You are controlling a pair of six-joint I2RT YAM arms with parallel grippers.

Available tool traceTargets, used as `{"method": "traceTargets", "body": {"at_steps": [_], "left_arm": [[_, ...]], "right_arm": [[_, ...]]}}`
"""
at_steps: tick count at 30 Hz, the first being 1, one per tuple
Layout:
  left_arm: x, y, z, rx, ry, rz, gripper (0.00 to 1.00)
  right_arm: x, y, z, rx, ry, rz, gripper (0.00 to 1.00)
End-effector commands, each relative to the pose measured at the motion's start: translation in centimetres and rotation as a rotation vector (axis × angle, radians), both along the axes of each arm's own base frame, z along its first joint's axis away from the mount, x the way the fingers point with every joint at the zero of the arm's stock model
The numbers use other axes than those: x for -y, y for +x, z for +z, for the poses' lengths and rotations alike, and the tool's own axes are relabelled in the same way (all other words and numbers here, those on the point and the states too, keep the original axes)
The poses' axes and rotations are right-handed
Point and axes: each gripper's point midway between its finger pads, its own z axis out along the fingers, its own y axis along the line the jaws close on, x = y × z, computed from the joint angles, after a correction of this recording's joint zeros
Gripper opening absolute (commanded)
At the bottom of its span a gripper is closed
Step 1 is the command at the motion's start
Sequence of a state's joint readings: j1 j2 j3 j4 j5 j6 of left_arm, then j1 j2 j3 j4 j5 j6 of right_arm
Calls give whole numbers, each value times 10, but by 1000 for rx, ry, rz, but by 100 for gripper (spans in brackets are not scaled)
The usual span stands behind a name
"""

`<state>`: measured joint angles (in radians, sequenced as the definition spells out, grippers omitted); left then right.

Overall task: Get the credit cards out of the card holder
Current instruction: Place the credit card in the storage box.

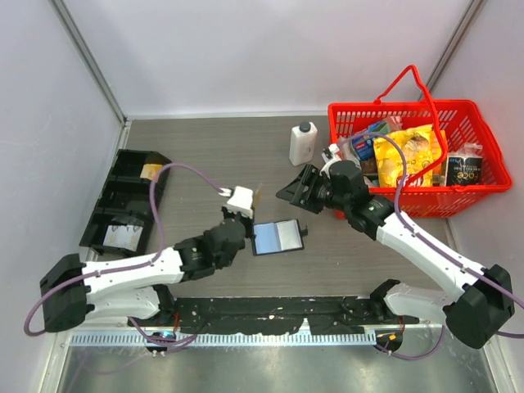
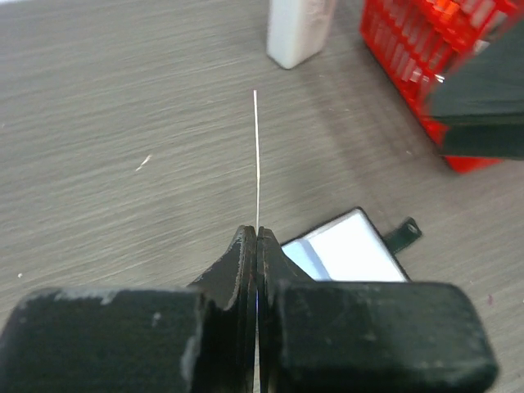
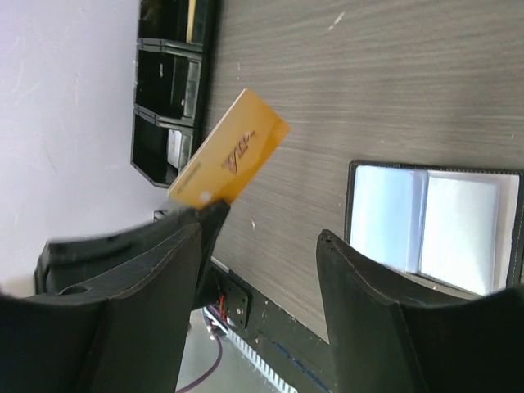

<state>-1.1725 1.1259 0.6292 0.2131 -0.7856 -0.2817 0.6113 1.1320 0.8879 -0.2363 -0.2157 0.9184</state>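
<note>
– Up over the middle of the counter [image 1: 205, 147], that's the orange card [image 3: 233, 151], clear of the wallet and tilted in the air. Who's got it?

– The left claw [image 2: 256, 237] does. Its wrist view shows the jaws clenched flat together on the card's bottom edge, with the card running away from them as one thin pale line.

– And the right claw [image 3: 270, 223]?

– Released. Its two fingers stand well apart with nothing held between them, just beside the card and not touching it.

– Where's the card holder [image 1: 278, 237]?

– Lying open and flat on the counter, between the two claws and a little nearer the arm bases. Neither claw is touching it, and its small tab pokes out from one edge.

– So how far along are we?

– A few cards out, I'd say, and this one not set down yet. A light blue card and a white one sit side by side in the open halves. I count two pale faces, but whether more are tucked beneath them I can't tell.

– So some of the work is left?

– That's my read. The orange one needs a resting place, and then the pale ones have to be slid out of their pockets.

– What's further out?

– A black tray [image 1: 110, 196] along the left wall, a white bottle [image 1: 303, 143] at the back, and a red basket [image 1: 458, 110] of groceries on the right.
</note>
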Motion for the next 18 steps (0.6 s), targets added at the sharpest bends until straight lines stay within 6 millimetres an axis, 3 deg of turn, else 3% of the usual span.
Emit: {"method": "traceTargets", "body": {"at_steps": [1,5,10,11,14,18], "left_arm": [[-39,16,-17,-161,-175,108,0],[-88,40,-18,-222,-254,237,0],[-170,76,-30,-383,-364,471,0],[-195,84,-33,-405,-399,536,0],[-235,98,-22,-385,-433,648,0],[-274,121,0,-323,-456,779,0]], "right_arm": [[4,14,56,228,56,-26,64],[12,13,66,309,27,-24,68],[31,8,74,396,-39,-57,72],[37,6,81,423,-38,-74,73],[48,4,88,480,-65,-98,74],[61,-5,98,539,-93,-104,74]]}}
